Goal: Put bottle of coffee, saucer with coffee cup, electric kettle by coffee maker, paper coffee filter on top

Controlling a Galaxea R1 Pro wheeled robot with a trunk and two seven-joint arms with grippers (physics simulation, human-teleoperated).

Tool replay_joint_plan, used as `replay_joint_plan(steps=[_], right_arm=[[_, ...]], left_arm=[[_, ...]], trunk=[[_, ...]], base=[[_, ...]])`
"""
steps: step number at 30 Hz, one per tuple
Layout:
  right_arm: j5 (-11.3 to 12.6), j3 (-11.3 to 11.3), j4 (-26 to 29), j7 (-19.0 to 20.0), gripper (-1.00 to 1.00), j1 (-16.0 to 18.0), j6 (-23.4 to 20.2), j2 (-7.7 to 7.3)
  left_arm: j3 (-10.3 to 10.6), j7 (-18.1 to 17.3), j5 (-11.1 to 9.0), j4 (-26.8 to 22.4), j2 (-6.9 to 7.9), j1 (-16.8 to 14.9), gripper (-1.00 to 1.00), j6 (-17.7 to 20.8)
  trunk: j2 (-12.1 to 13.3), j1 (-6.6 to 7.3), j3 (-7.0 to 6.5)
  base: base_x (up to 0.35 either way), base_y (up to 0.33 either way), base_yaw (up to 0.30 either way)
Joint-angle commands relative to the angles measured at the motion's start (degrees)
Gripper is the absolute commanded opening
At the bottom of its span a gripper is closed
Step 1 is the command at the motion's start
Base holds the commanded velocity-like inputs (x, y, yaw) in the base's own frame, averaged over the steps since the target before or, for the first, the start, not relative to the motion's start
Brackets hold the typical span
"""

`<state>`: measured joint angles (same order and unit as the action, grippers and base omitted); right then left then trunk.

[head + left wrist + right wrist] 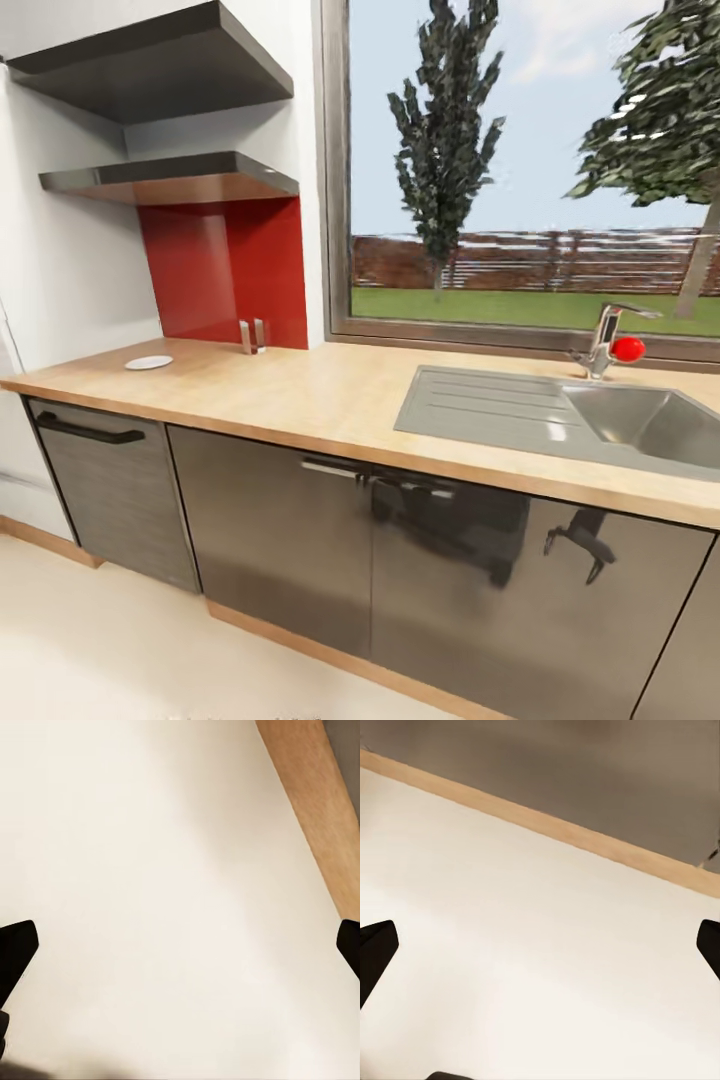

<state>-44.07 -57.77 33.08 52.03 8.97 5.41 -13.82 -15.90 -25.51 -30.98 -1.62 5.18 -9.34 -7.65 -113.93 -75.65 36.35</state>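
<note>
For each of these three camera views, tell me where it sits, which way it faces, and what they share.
Head view: on the robot's head, facing forward and down at the light wooden countertop, white round saucer and steel sink.
Left wrist view: on the left arm, facing the cream floor; black fingertips spread wide.
Right wrist view: likewise, black fingertips apart.
Both wrist views share the floor and the wooden plinth strip.

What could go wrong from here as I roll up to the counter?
The saucer lies toward the back of the countertop at its far left; a careless reach could knock it. Both wrist views look down at the floor, jaws apart and empty, so the arms may clip the cabinet doors when they rise.
</note>
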Motion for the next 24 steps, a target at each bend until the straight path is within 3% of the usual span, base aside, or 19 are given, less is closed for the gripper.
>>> replay_joint_plan(steps=[1,13,24], right_arm=[[-0.63,-0.42,0.00,0.27,1.00,0.08,0.56,0.04],[-0.75,-0.41,-0.04,0.23,1.00,0.08,0.57,0.89],[-0.76,-0.41,-0.04,0.27,1.00,0.08,0.60,0.90]], left_arm=[[-0.46,-0.25,0.31,0.12,0.01,-0.06,1.00,-0.17],[-0.47,-0.18,0.31,0.13,0.02,-0.06,1.00,-0.17],[-0.46,-0.16,0.31,0.12,0.03,-0.06,1.00,-0.17]], trunk=[[-0.03,0.01,0.06],[-0.03,0.01,0.06],[-0.03,0.01,0.06]], base=[[0.000,0.000,0.273],[0.005,0.003,0.272],[0.159,0.135,0.127]])
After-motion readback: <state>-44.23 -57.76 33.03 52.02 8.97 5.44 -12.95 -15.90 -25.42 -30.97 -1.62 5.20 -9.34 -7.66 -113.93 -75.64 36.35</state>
